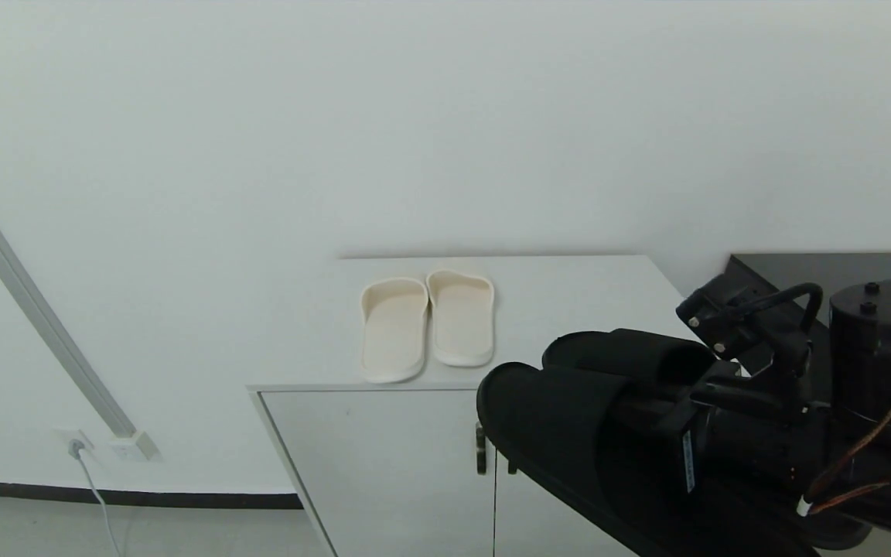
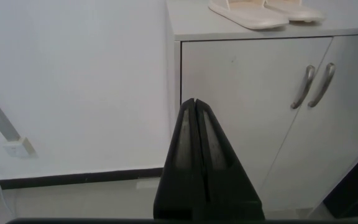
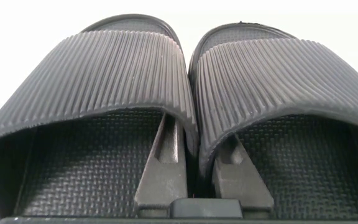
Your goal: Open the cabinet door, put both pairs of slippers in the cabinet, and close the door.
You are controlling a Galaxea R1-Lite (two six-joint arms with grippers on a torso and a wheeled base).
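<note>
Black slippers (image 1: 569, 418) are hanging clamped in the right gripper (image 3: 197, 142) before the closed cabinet (image 1: 384, 464), cream slippers (image 1: 395, 329) are lying at its top's front edge, and the left gripper (image 2: 195, 106) is pressing its fingers together.

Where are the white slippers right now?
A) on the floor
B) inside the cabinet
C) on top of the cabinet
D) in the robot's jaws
C: the white slippers lie side by side on the cabinet top, above its shut doors; the black slippers are the pair in the right jaws.
</note>
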